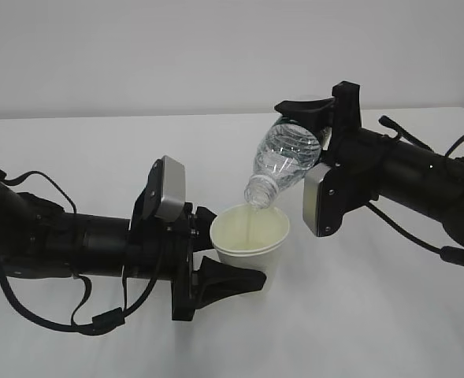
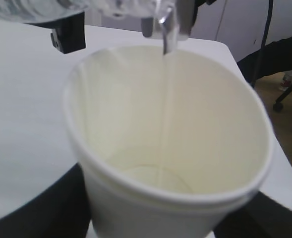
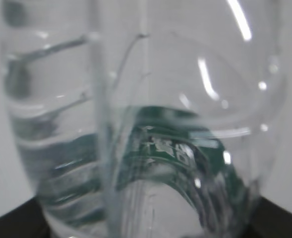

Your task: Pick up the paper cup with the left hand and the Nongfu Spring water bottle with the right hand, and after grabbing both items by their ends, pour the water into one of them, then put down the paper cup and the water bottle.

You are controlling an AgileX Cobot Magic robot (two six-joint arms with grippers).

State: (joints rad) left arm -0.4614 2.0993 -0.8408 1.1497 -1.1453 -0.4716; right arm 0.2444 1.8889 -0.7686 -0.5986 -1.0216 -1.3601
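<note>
Gripping the paper cup point(image 1: 250, 236) near its base, the left hand point(image 1: 208, 256) holds it upright just above the white table point(image 1: 98, 150), one black finger point(image 1: 220, 279) on the near side and the other behind. A thin stream of the water point(image 2: 166, 94) falls from above into the cup; a shallow pool lies at the bottom of the cream interior. Beyond and above, the Nongfu Spring water bottle point(image 1: 285, 164) is tilted mouth-down, its neck directly over the cup's far rim without touching it. The right hand point(image 1: 320, 130) clamps the bottle at its base end, jaws pinching it. In the right wrist view the clear ribbed wall and green label fill the frame
</note>
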